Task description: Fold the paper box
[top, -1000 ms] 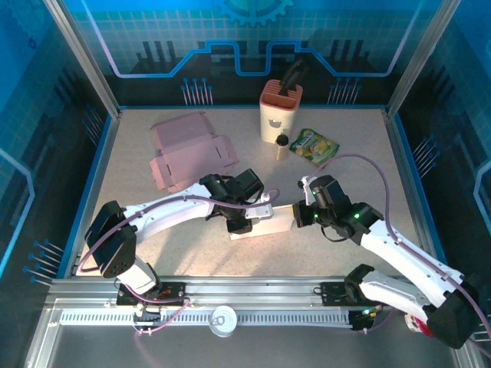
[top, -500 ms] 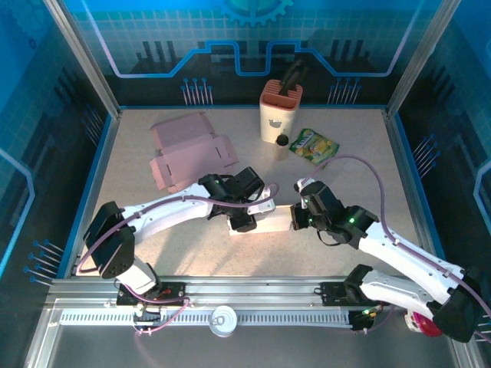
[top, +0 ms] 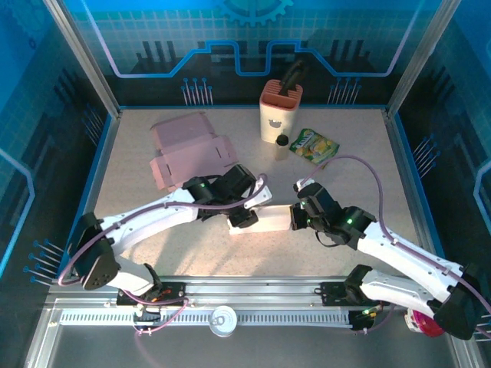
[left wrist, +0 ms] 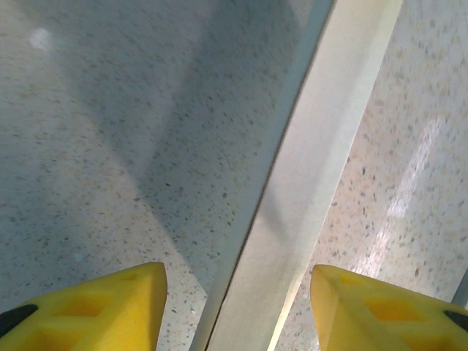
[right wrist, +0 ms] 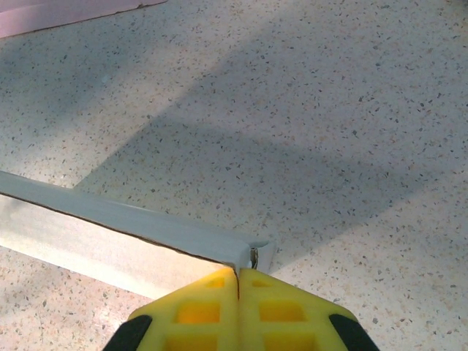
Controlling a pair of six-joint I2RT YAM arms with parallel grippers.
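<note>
The pale cream paper box (top: 270,222) lies low and long in the middle of the table. My left gripper (top: 244,220) stands over its left end. In the left wrist view the gripper (left wrist: 238,300) is open, with the upright box wall (left wrist: 322,153) running between the yellow fingers and touching neither. My right gripper (top: 296,218) is at the box's right end. In the right wrist view it is shut (right wrist: 238,274), its tips pinching the thin corner wall of the box (right wrist: 110,241).
A flat pink cardboard box (top: 188,149) lies at the back left, its edge also in the right wrist view (right wrist: 58,11). A white and orange holder (top: 279,113), a small bottle (top: 281,145) and a green packet (top: 313,144) stand at the back centre.
My left gripper has opened off the box wall and its arm has swung outward to the left. The right gripper has stayed in place, still shut on the box's end.
</note>
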